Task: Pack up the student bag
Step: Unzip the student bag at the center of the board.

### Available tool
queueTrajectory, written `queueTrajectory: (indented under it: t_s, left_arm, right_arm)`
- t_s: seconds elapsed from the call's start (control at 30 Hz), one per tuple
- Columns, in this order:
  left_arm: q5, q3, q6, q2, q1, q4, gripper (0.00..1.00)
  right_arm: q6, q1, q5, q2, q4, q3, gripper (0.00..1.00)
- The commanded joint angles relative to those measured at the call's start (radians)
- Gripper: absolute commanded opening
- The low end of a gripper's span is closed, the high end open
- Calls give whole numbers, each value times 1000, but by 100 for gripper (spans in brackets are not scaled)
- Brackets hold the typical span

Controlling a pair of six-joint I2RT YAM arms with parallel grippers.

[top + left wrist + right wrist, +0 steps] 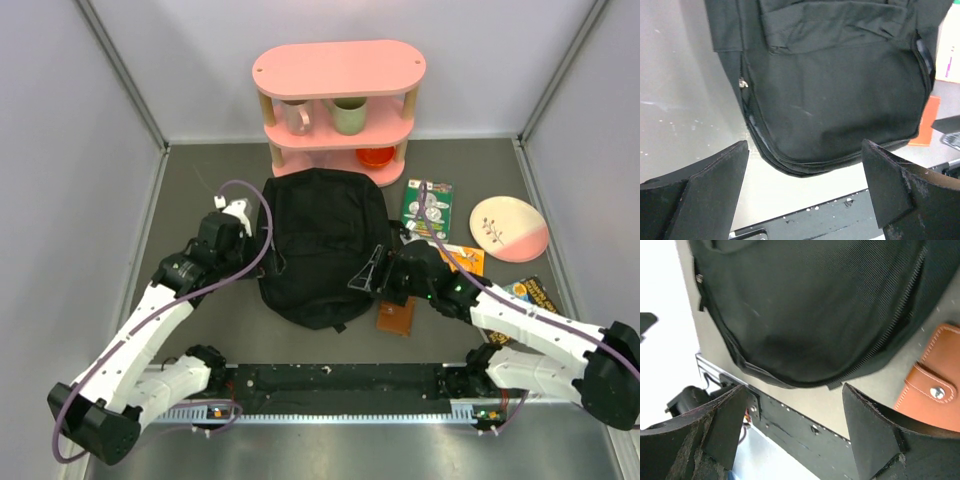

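2 arms reach forward, flanking the student bag (320, 240) — left gripper (233, 213) at its left edge, right gripper (390, 265) at its right, each with fingers spread wide and empty. Bag lies flat mid-table: soft black woven fabric, zippered. Brown leather wallet (396, 318) sits just beside its near-right corner — pink shelf (338, 70) behind, plate (510, 228) far right.
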Motion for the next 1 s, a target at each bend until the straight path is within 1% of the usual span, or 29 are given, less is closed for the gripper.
queueTrajectory:
  t_s: [0.0,0.07,0.13,0.2,0.23,0.47,0.63,0.7,0.73,0.8,0.83,0.9,0.97]
  left_arm:
    - [47,-21,-30,-30,-49,55,99]
    - [39,-25,-45,-32,-75,66,99]
    - [-5,-25,-60,-23,-124,64,99]
    - [-8,-28,-66,-10,-158,64,99]
    - [-7,-34,-74,-6,-165,64,99]
    - [-7,-33,-80,27,-207,86,99]
    - [-7,-39,-86,34,-219,98,98]
    - [-7,-44,-89,36,-224,100,98]
    - [-7,-45,-89,37,-225,101,98]
    - [-1,-53,-89,37,-225,104,98]
    - [1,-53,-89,37,-227,106,98]
    - [4,-59,-89,40,-225,107,98]
    - [10,-62,-88,42,-227,110,98]
  right_arm:
    - [32,-12,-43,-11,-17,-29,76]
    - [39,-19,-55,1,-14,-37,75]
    - [44,-25,-58,22,-11,-36,74]
    - [44,-25,-55,38,9,-36,73]
    - [45,-28,-57,47,14,-36,73]
    - [50,-51,-80,105,88,-33,61]
    - [55,-76,-118,154,140,-28,56]
    - [59,-87,-138,177,166,-26,52]
    - [64,-88,-143,184,175,-26,45]
    - [65,-90,-163,199,199,-29,39]
    - [68,-88,-169,200,207,-31,34]
    - [71,-90,-180,211,219,-33,31]
    - [71,-88,-181,216,238,-33,21]
